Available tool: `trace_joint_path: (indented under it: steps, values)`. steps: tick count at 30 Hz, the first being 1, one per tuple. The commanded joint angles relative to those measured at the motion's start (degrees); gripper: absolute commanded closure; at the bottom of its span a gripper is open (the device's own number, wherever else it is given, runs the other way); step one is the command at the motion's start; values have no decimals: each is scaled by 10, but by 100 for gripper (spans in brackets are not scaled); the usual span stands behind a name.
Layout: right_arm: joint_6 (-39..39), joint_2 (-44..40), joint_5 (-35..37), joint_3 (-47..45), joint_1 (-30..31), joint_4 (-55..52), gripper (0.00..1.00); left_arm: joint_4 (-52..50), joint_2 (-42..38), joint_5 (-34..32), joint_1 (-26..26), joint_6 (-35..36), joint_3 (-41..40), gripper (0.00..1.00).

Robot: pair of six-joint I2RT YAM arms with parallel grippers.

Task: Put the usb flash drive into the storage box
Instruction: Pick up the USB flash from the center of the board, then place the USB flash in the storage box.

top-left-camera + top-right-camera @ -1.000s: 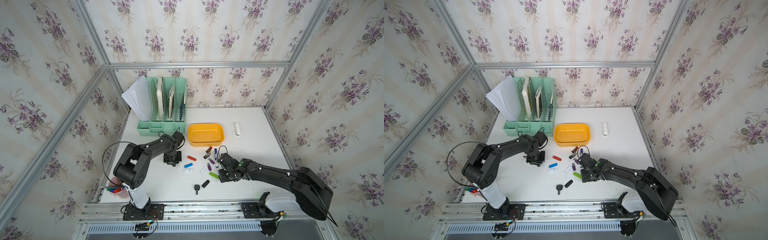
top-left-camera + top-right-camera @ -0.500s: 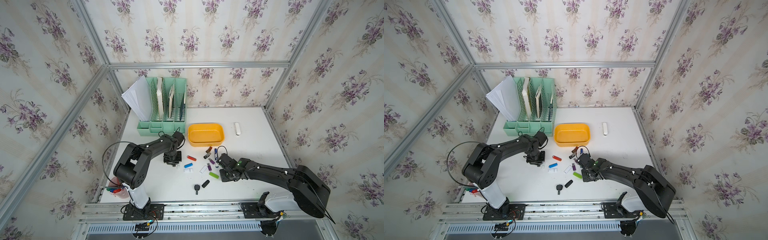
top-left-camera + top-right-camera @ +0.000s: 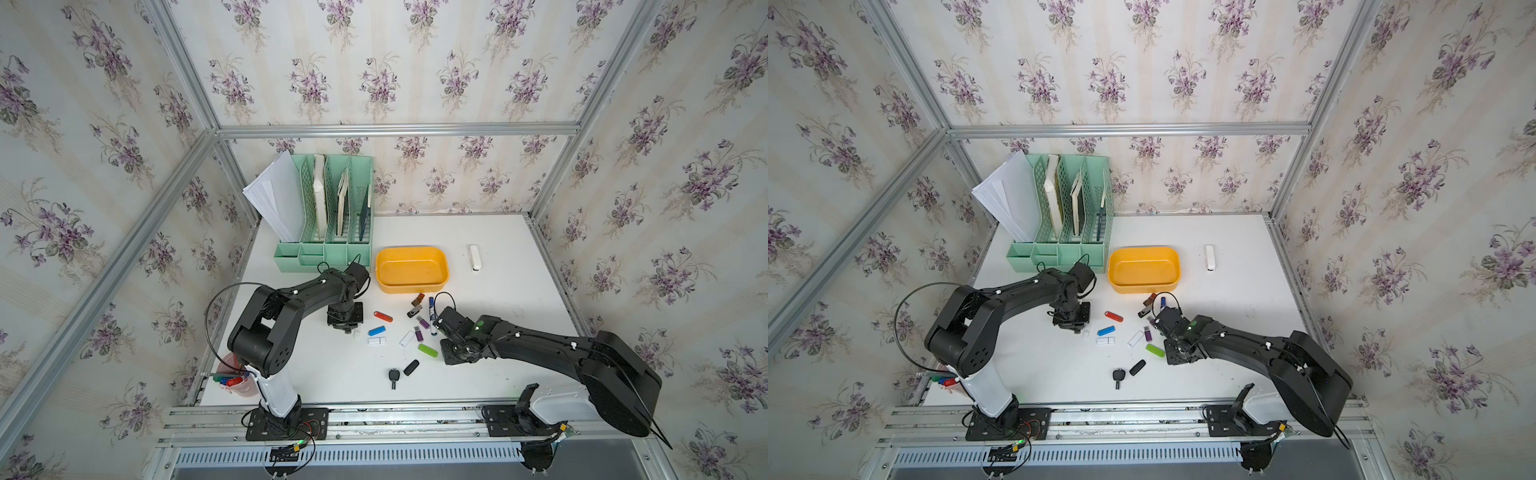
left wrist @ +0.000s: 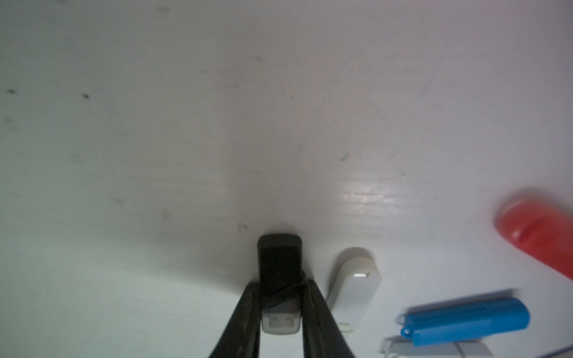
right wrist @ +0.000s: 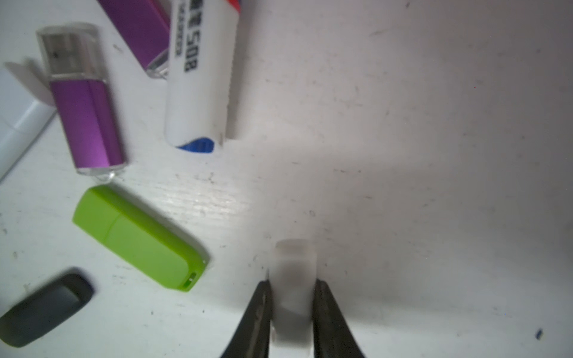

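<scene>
Left wrist view: left gripper (image 4: 280,288) clamped sideways on black flash drive (image 4: 279,260), low over table (image 4: 186,124), a grip fit for lifting. Right gripper (image 5: 293,283) clamped likewise on translucent white piece (image 5: 294,263), drive or cap unclear. Storage box (image 3: 411,287) empty, well apart, probably reachable by both arms.

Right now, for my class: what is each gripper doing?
Left gripper: closed on a black flash drive.
Right gripper: closed on a small frosted-white piece, a drive or a cap.
</scene>
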Motion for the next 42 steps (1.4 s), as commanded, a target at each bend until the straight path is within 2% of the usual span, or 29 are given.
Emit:
trace_joint_path:
  steps: [1,9,24,34,35,42]
  values:
    - [2,-4,21,26,0,-30,78,-13,11,-23,2,7,-7,74]
    - [-46,40,82,140,-12,-77,78,-9,15,-21,2,9,-11,75]
    - [-207,179,82,424,-145,-84,80,-12,21,-22,2,14,-5,76]
    - [-249,281,46,483,-179,-30,82,-12,24,-20,1,14,-5,76]
    - [-252,290,45,486,-202,-26,82,-13,25,-20,1,14,-4,76]
    - [-265,370,29,524,-215,6,83,-16,26,-19,1,14,0,76]
